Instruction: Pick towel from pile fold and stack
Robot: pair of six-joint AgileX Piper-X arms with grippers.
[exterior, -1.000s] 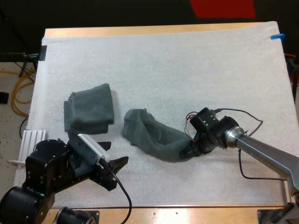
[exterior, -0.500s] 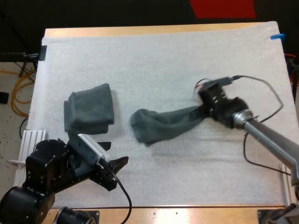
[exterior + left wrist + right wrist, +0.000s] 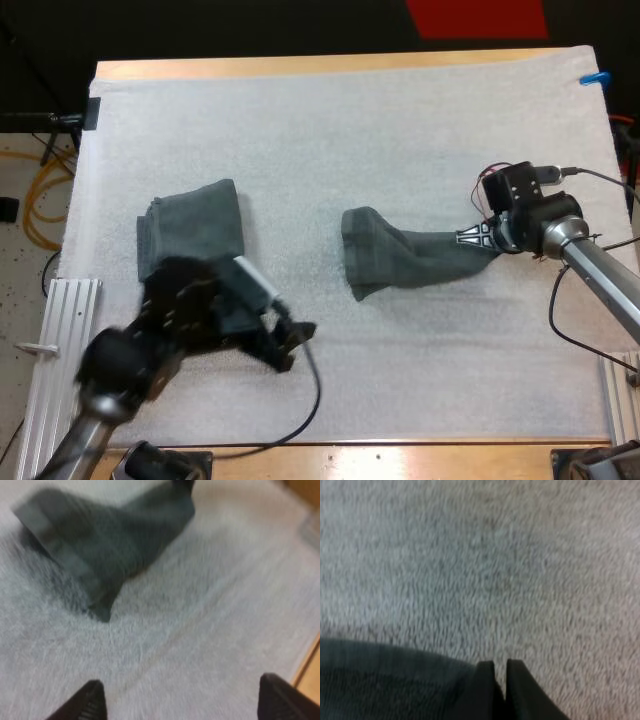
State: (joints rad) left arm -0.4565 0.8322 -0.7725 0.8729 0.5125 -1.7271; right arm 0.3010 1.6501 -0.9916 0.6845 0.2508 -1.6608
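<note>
Welp, right claw (image 3: 487, 238) pinching the towel (image 3: 400, 262) just dragged it rightward and stretched it, spread left claw (image 3: 292, 345) swinging in, folding's probably next.

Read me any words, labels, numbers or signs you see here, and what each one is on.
No readable text anywhere.
The white mat, crumpled towel and folded stack: plain, no labels.
On the right gripper: a small white marking, too small to read.
</note>
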